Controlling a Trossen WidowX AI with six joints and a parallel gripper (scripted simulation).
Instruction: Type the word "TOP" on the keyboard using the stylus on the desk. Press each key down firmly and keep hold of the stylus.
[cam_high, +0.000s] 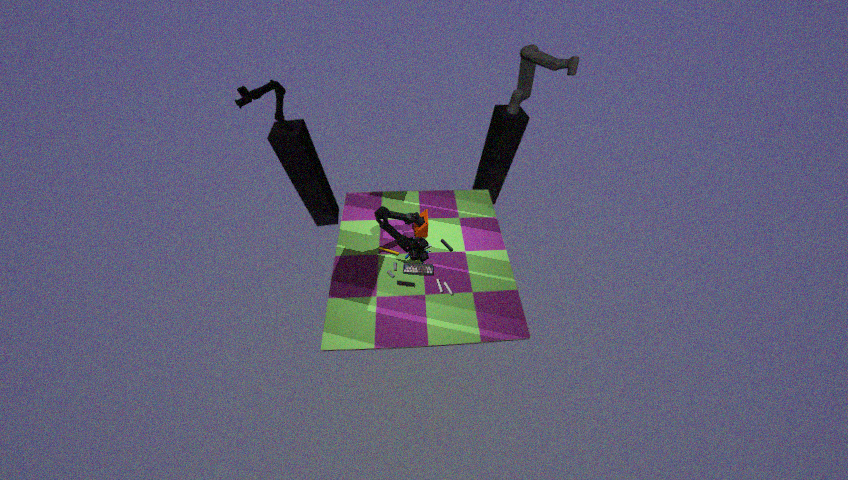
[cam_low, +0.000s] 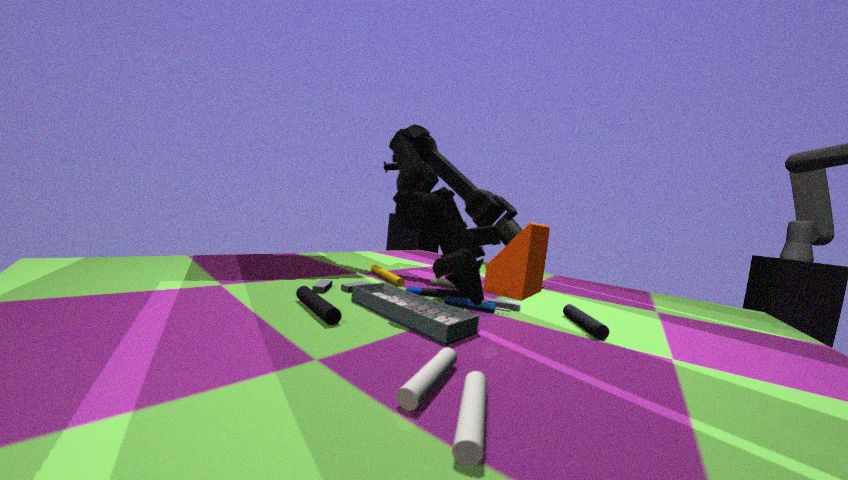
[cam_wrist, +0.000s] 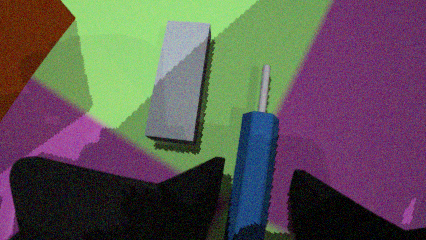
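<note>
Top view: the chequered green and purple tabletop (cam_high: 357, 321) carries the black arm (cam_high: 392, 223), which starts near the far edge and bends down toward the middle. Its claw (cam_high: 418, 255) hangs low just on the far side of the keyboard (cam_high: 417, 269), which lies close to the tabletop's middle. An orange wedge (cam_high: 421, 224) stands beside the arm, toward the far edge. The stylus is too small to pick out here.

Exterior view: the claw (cam_low: 470, 294) is down just above the tabletop (cam_low: 148, 333), right over the blue stylus (cam_low: 470, 303), which lies flat behind the keyboard (cam_low: 416, 311) and beside the orange wedge (cam_low: 520, 261). Two white cylinders (cam_low: 426, 378) lie toward the near edge, and a dark cylinder (cam_low: 318, 305) lies on the keyboard's left.

Wrist view: the stylus (cam_wrist: 254, 170) lies on the tabletop (cam_wrist: 350, 75) between the two black fingers, its thin grey tip pointing away from the claw (cam_wrist: 258, 167). A strip of tabletop shows on each side of the blue barrel, so the claw is partly open, straddling the stylus and gripping nothing. A grey block (cam_wrist: 178, 81) lies just left of the stylus, apart from it, and the orange wedge (cam_wrist: 25, 45) fills the upper left corner.
</note>
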